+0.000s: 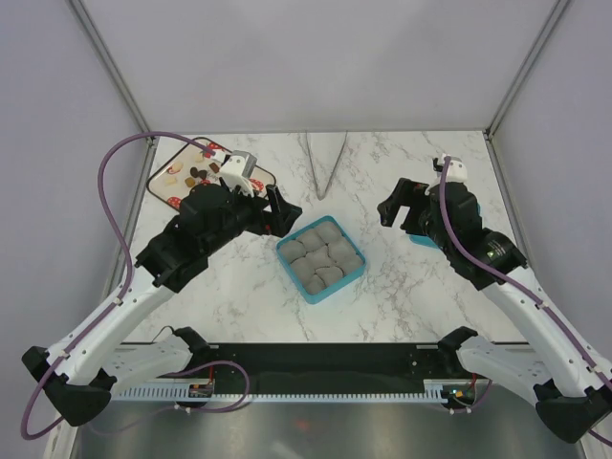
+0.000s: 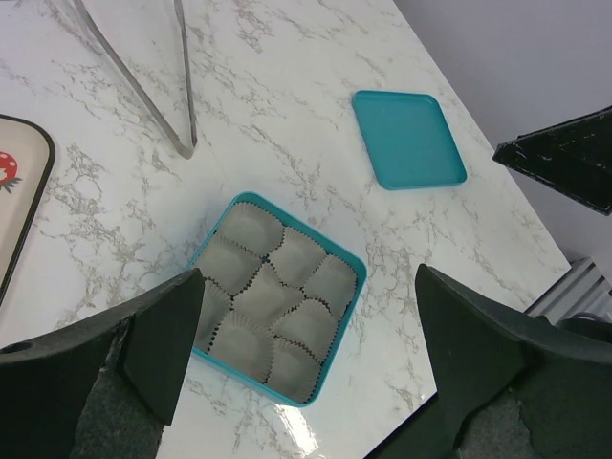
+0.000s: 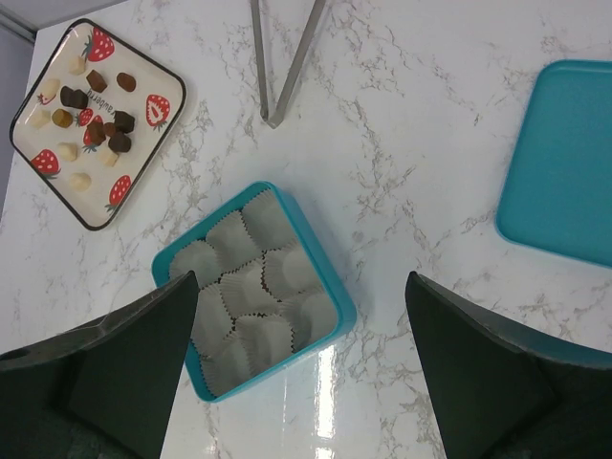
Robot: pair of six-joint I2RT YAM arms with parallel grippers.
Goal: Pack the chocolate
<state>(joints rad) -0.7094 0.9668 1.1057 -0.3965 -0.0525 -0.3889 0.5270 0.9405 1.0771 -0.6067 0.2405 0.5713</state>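
Note:
The chocolate (image 3: 95, 100) is several small dark brown, light brown and cream pieces on a strawberry-print tray (image 3: 153, 134) at the far left; it also shows in the top view (image 1: 194, 174). A teal box (image 1: 356, 274) full of empty grey paper cups sits mid-table; it shows in the left wrist view (image 2: 350, 301) and right wrist view (image 3: 325, 277). My left gripper (image 1: 280, 207) is open and empty, hovering just left of the box. My right gripper (image 1: 394, 203) is open and empty, right of the box.
Metal tongs (image 1: 323, 164) lie at the back centre, closed end toward the box. The teal lid (image 2: 408, 140) lies flat on the right, under my right arm; it also shows in the right wrist view (image 3: 564, 163). The marble table (image 1: 382, 306) has walls behind and beside it.

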